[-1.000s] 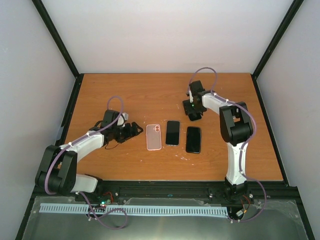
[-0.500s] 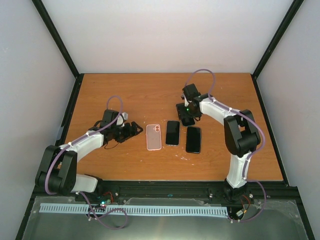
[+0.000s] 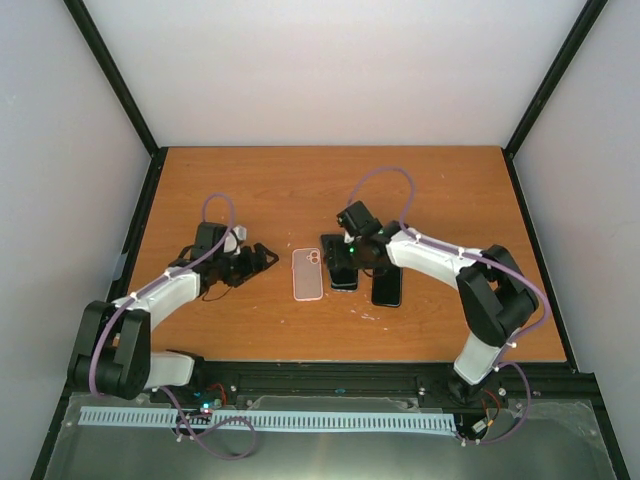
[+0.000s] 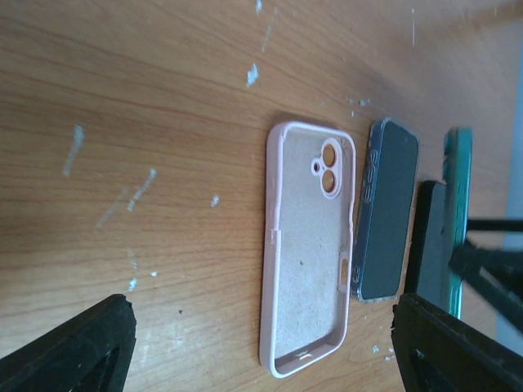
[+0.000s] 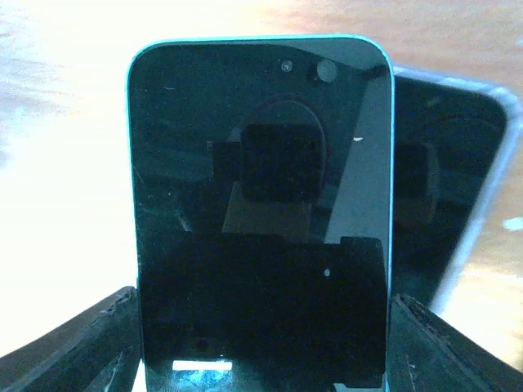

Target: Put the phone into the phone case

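The right claw [image 5: 263, 302] is closed on the phone [image 5: 261, 163] — held up above the table [image 4: 122, 98], near the case [image 4: 306, 245]. It is judged stiff and slippery — best gripped by its long edges.

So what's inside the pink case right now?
Nothing. The case lies open side up, its bare lining and camera holes showing; the table under it is covered.
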Motion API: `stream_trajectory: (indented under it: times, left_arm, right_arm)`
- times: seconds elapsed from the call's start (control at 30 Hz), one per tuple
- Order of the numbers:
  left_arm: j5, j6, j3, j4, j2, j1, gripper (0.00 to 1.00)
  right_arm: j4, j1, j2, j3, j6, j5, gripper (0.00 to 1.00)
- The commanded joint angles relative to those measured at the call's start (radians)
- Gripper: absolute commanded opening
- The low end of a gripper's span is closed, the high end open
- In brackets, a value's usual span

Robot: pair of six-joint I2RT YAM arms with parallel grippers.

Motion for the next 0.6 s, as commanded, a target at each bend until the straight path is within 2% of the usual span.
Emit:
stream_trajectory:
  times: [0.0, 0.23, 0.57]
  left_arm:
    - [0.041, -0.001, -0.012, 0.036, -0.040, 0.064, 0.86]
    - [0.050, 0.025, -0.006, 0.013, -0.065, 0.094, 0.87]
    - [0.051, 0.037, -0.025, -0.019, -0.095, 0.095, 0.87]
  right_arm:
    - [0.181, 0.071, -0.055, -0.045, 0.202, -0.039, 0.59]
    - [0.280, 0.173, 0.005, -0.025, 0.322, -0.018, 0.57]
    - [0.351, 0.201, 0.096, -0.010, 0.426, 0.003, 0.57]
